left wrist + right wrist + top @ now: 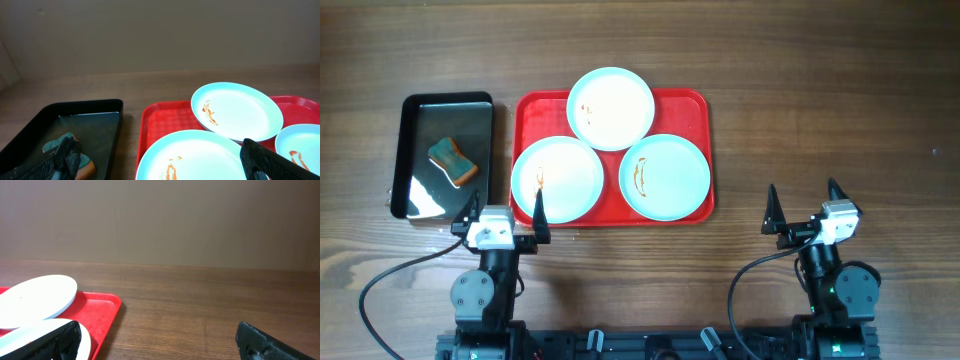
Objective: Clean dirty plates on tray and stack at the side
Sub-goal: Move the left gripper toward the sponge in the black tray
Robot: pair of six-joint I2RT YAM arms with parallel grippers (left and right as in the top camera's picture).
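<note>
Three pale plates lie on the red tray [692, 112]: one at the back [611, 107], one front left [558, 178] and one front right [665, 176]. All three carry small brown-orange smears. My left gripper [507, 213] is open and empty just in front of the tray's left corner. My right gripper [804, 207] is open and empty over bare table to the right of the tray. In the left wrist view the front left plate [192, 155] and back plate [237, 111] show on the tray [160, 122]. In the right wrist view the tray's corner [102, 309] shows.
A black metal pan [420, 110] holding water stands left of the tray. A teal and orange sponge [453, 161] lies in it and also shows in the left wrist view [82, 160]. Wooden table [820, 100] spreads to the right of the tray.
</note>
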